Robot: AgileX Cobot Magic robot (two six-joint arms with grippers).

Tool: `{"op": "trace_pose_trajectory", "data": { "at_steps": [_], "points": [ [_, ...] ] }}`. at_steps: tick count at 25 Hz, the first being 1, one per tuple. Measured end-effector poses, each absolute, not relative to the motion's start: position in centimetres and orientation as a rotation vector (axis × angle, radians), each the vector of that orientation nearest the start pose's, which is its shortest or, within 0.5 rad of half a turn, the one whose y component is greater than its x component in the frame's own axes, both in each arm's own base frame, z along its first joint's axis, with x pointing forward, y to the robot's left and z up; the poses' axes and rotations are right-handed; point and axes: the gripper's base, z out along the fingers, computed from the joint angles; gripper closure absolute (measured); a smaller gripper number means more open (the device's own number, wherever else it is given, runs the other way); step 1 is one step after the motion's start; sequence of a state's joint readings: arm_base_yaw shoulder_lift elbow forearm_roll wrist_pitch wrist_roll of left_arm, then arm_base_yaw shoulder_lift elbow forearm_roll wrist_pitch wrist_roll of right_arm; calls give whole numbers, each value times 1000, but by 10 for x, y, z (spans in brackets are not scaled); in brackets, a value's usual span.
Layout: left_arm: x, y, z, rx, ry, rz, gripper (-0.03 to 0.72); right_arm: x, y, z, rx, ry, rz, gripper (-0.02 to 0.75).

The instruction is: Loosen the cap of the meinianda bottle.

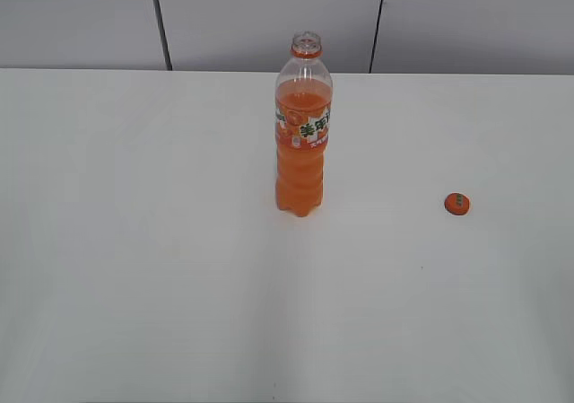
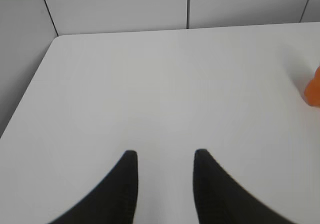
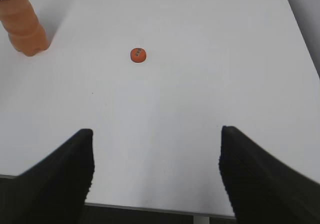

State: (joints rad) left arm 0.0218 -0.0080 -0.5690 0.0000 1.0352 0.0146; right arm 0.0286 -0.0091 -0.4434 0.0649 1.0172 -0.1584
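One meinianda bottle (image 1: 304, 129) stands upright on the white bench (image 1: 134, 241) in the exterior view, long axis vertical, mouth open upward; the cap (image 1: 456, 204) lies flat well to its right, apparently already off. In the left wrist view, the left claw (image 2: 165, 156) hangs apart, empty, left of the bottle. In the right wrist view, the right claw (image 3: 156, 134) gapes wide and empty, the cap beyond it.

Left gripper (image 2: 162, 156): two matte black fingers (image 2: 120, 194), smooth, curved, tapering to rounded tips. Right gripper (image 3: 156, 134): two broader black fingers (image 3: 60, 179) with finely ribbed inner faces.
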Motion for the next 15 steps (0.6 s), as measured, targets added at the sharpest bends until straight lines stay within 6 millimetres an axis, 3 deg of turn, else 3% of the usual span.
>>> {"op": "trace_pose_trajectory", "data": {
  "at_steps": [15],
  "points": [
    [-14,0,298,-7,1942,24,448,2,5,265,-191,2038,-3,152]
  ]
}}
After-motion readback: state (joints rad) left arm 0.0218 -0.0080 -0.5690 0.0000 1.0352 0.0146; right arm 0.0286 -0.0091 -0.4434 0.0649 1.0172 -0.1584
